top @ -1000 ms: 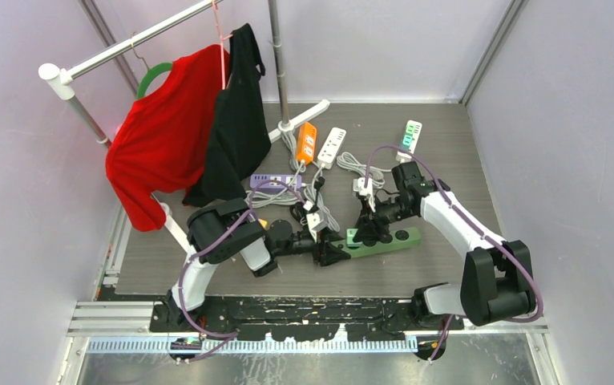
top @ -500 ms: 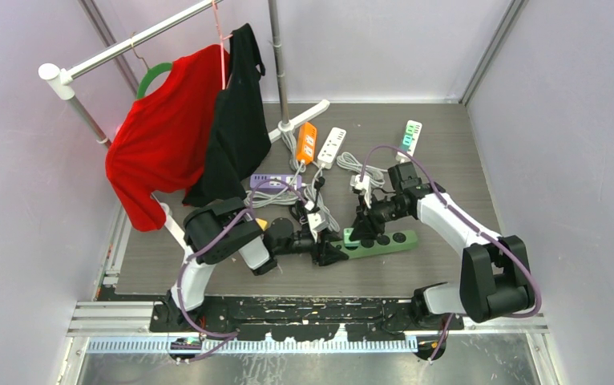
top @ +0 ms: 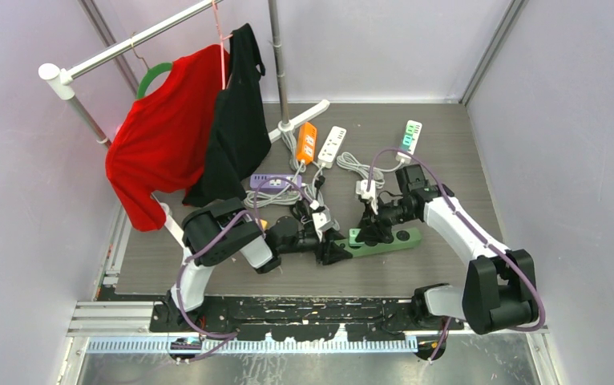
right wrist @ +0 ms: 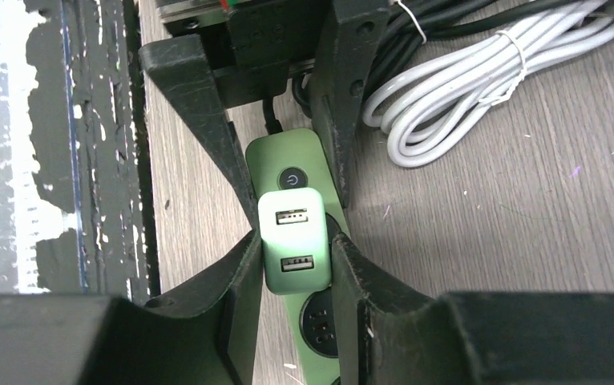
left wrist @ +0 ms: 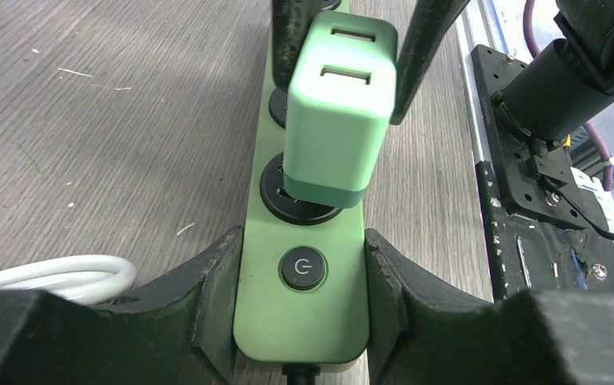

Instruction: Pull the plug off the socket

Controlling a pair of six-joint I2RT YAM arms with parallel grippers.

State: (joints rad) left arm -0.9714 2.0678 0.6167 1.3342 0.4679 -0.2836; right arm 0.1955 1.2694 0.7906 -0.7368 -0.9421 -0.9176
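Note:
A green power strip (top: 396, 239) lies on the table in front of both arms. A light green USB plug (left wrist: 337, 112) sits in its first round socket, just past the power button (left wrist: 302, 267). My left gripper (left wrist: 302, 277) is shut on the button end of the strip (left wrist: 300, 321). My right gripper (right wrist: 294, 257) is shut on the plug (right wrist: 292, 241), one finger on each side. From the top view the right gripper (top: 365, 233) stands over the strip, facing the left gripper (top: 334, 250).
White coiled cables (right wrist: 464, 88) lie beside the strip. Orange (top: 307, 142), white (top: 332, 146) and purple (top: 276, 180) power strips lie further back. A clothes rack with a red shirt (top: 163, 132) and a black garment (top: 236, 120) stands at the left.
The right arm shifted slightly to the right and the strip turned a little with it. The left gripper stayed clamped on the strip's end.

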